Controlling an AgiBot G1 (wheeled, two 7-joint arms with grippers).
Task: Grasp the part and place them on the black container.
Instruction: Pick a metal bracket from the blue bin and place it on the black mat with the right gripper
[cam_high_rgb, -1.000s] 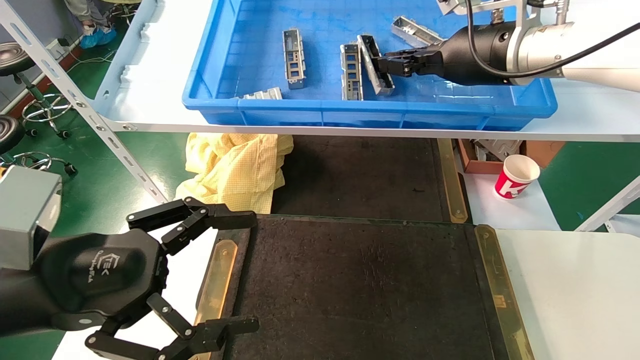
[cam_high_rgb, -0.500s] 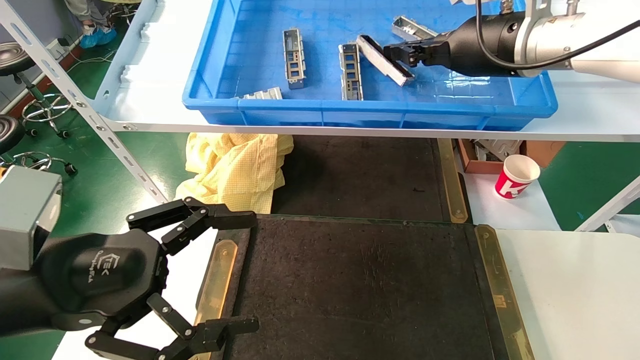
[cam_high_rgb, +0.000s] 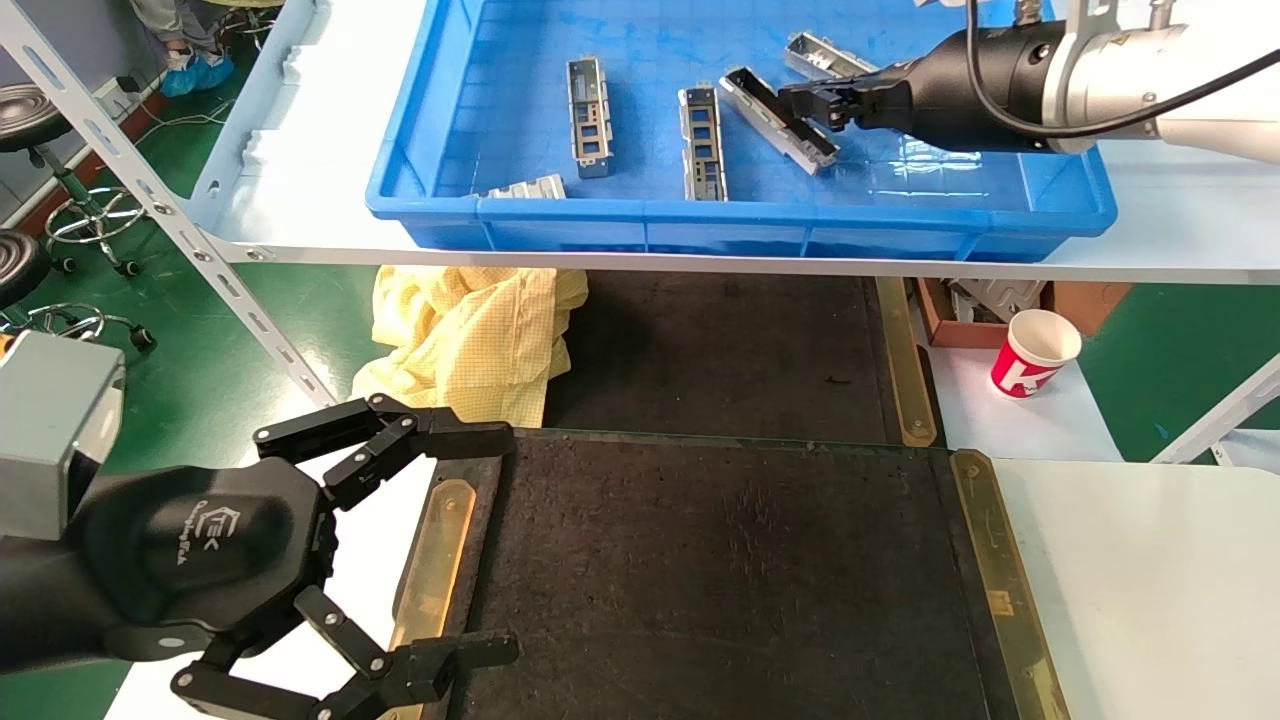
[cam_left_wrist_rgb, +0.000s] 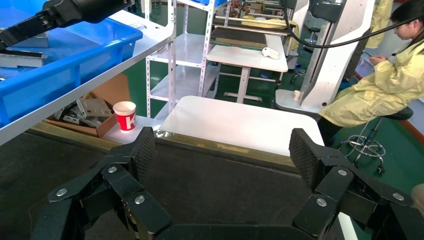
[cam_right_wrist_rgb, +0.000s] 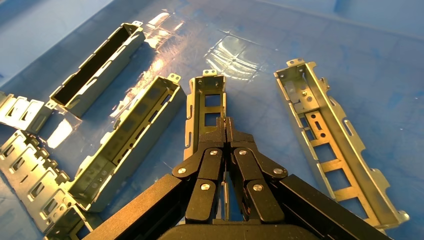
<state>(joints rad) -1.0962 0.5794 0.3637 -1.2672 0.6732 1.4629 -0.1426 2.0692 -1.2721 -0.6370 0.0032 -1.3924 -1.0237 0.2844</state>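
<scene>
At 1 o'clock in blue bin (cam_high_rgb: 1000, 215), part (cam_high_rgb: 778, 118) clamped by right end effector (cam_high_rgb: 812, 103), not lifted yet, tilted; transfer to black container (cam_high_rgb: 720, 580) pending; left end effector (cam_high_rgb: 470, 545) parked apart.

Left claw (cam_left_wrist_rgb: 220, 165) hangs wide open over the flat black rough-surfaced container (cam_left_wrist_rgb: 210, 185). Behind it sits a white counter (cam_left_wrist_rgb: 240, 125), a red-and-white paper cup (cam_left_wrist_rgb: 124, 115) beside a brown cardboard box (cam_left_wrist_rgb: 95, 117), and a deep blue plastic bin (cam_left_wrist_rgb: 70, 60) up on a shelf.
</scene>
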